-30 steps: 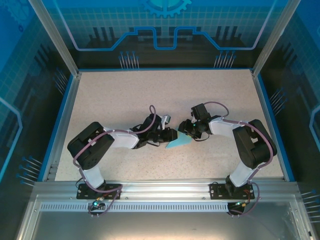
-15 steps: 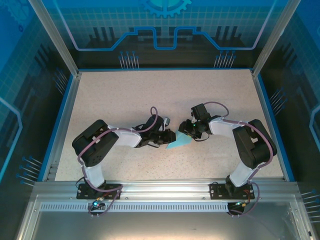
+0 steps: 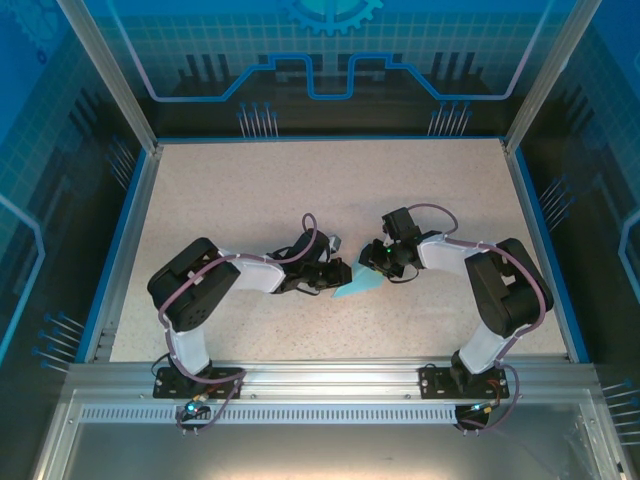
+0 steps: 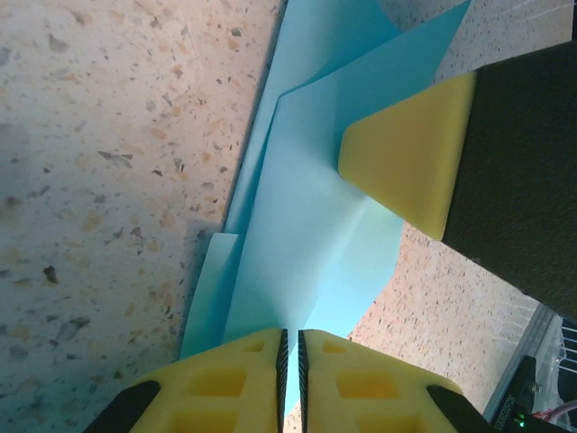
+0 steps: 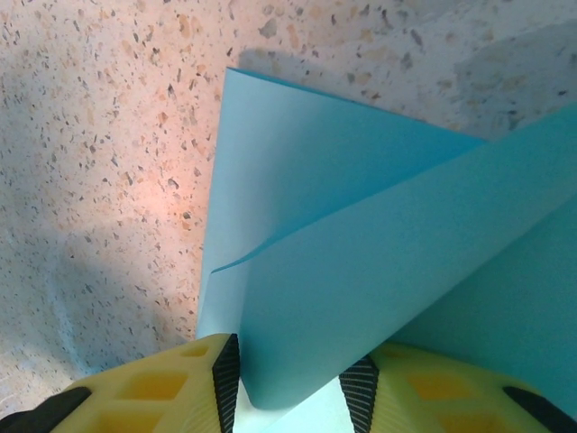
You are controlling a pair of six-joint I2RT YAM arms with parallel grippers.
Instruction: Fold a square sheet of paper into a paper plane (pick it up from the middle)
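The light-blue sheet of paper [image 3: 358, 286] lies partly folded on the table between both arms, with creases and raised flaps. My left gripper [image 3: 338, 274] is nearly shut over one edge of the sheet [image 4: 306, 234], its yellow fingers [image 4: 225, 379] slightly apart over the thin paper. My right gripper [image 3: 372, 263] meets the sheet from the other side. In the right wrist view its jaws stand open, and a curled flap of the sheet [image 5: 361, 271] rises between the pads [image 5: 225, 374]. One right finger [image 4: 410, 153] rests on the paper in the left wrist view.
The speckled tabletop [image 3: 250, 200] stretches wide behind and beside the arms. A blue rim [image 3: 130, 230] and metal frame posts border it. The two wrists are close together at the table's middle.
The left arm's elbow and shoulder have shifted slightly to the right. The paper and the right arm have hardly moved.
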